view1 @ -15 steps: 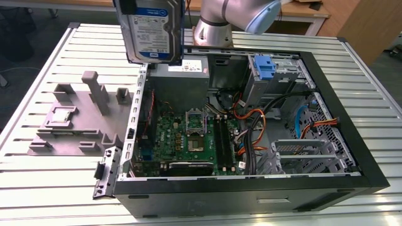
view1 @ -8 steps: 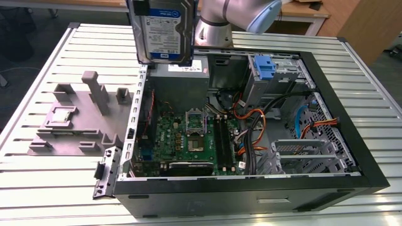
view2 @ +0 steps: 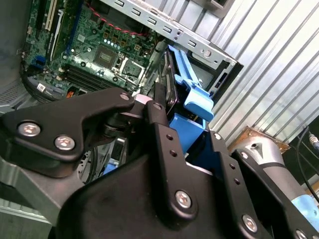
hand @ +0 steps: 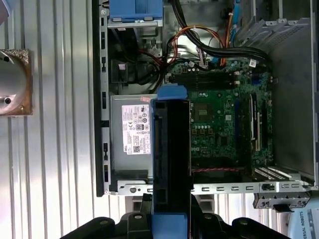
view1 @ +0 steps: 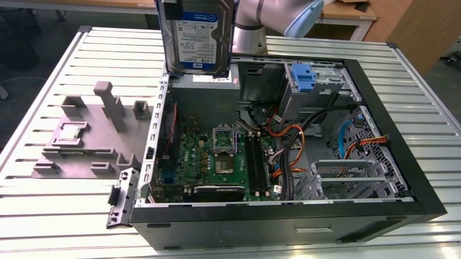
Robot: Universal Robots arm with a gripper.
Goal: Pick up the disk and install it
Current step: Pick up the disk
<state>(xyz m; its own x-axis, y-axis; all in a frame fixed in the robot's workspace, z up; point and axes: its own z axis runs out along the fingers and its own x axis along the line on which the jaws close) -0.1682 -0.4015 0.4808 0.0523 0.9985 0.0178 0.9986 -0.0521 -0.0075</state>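
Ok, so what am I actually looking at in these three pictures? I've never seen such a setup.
This is one silver robot arm working over a slatted metal table. The exterior view comes from a camera standing off the arm; both wrist views come from cameras riding on the arm, looking past its black claw. On the table sit an open black computer case, with a green circuit board inside, and, at the exterior view's left, a grey plastic block with pegs. The claw is shut on a flat grey-metal disk with a white-and-blue label and blue plastic bracket, holding it upright over the case.
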